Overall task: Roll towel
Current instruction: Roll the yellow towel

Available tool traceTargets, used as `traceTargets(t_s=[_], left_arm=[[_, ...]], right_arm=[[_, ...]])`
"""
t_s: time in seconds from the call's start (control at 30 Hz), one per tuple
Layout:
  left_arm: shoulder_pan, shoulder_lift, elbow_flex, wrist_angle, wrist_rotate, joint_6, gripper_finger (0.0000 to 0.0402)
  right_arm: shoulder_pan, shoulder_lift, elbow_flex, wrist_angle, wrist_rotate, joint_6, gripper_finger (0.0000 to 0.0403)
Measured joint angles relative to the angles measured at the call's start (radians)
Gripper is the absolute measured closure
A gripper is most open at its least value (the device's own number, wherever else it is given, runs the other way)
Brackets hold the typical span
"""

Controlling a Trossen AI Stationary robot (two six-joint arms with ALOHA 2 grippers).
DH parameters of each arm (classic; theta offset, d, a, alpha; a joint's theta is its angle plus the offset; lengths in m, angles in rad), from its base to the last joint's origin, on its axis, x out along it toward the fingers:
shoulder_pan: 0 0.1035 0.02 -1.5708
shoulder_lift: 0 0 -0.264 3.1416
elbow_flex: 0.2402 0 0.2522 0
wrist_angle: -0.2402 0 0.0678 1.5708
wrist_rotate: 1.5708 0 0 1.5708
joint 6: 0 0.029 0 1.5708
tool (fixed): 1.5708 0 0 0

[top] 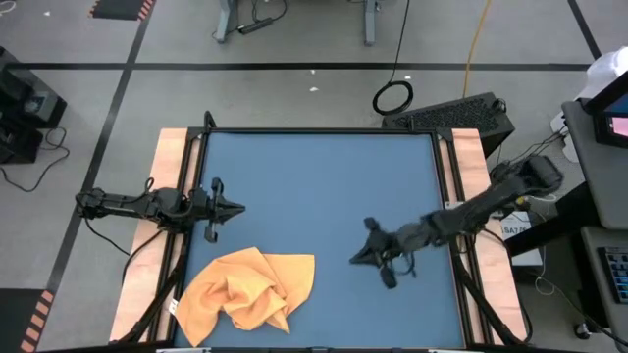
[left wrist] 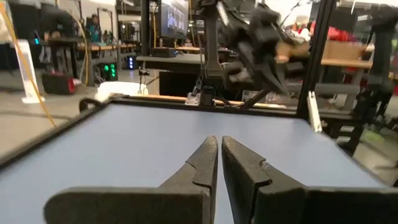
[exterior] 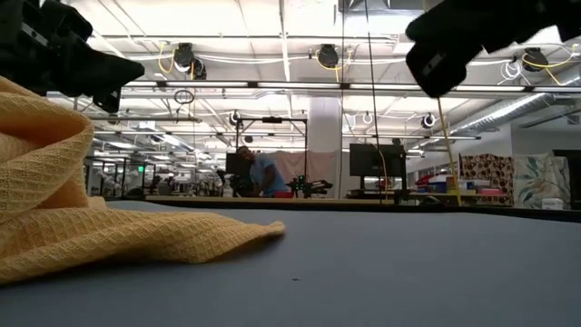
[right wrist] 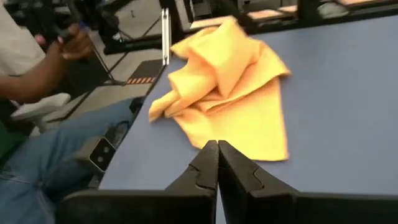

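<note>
The orange-yellow towel (top: 251, 292) lies crumpled in loose folds on the blue table (top: 324, 186), near the near left corner; it also shows in the low view (exterior: 82, 227) and the right wrist view (right wrist: 230, 87). My left gripper (top: 238, 207) is shut at the table's left edge, above the mat and clear of the towel. My right gripper (top: 355, 259) is shut over the table's right half, pointing toward the towel with a gap between them; its fingers (right wrist: 217, 149) hold nothing.
Wooden side rails (top: 167, 196) and black frame bars border the table. A seated person's arm and legs (right wrist: 37, 124) show just off the table edge beside the towel. Bare blue surface lies between the towel and my right gripper.
</note>
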Motion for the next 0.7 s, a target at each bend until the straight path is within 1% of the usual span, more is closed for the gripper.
traceTargets(t_s=[0.1, 0.17, 0.27, 0.43, 0.57, 0.7], left_arm=[[0.0, 0.0, 0.0, 0.0, -0.005, -0.063, 0.037], [0.0, 0.0, 0.0, 0.002, -0.019, -0.082, 0.037], [0.0, 0.002, 0.0, 0.003, -0.031, -0.076, 0.037], [0.0, 0.004, 0.0, 0.004, -0.045, -0.083, 0.037], [-0.009, 0.005, 0.0, 0.003, -0.046, -0.084, 0.037], [-0.022, 0.005, 0.0, 0.022, -0.046, -0.084, 0.037]], right_arm=[[0.032, 0.151, 0.013, 0.125, 0.078, 0.033, 0.0383], [0.032, 0.243, 0.06, 0.137, 0.108, 0.066, 0.0364], [0.012, 0.371, 0.174, 0.077, 0.121, 0.097, 0.0329], [-0.03, 0.554, 0.382, -0.122, 0.125, 0.083, 0.0271], [-0.056, 0.65, 0.497, -0.17, 0.125, 0.073, 0.0235], [-0.075, 0.715, 0.555, -0.188, 0.122, 0.039, 0.0215]])
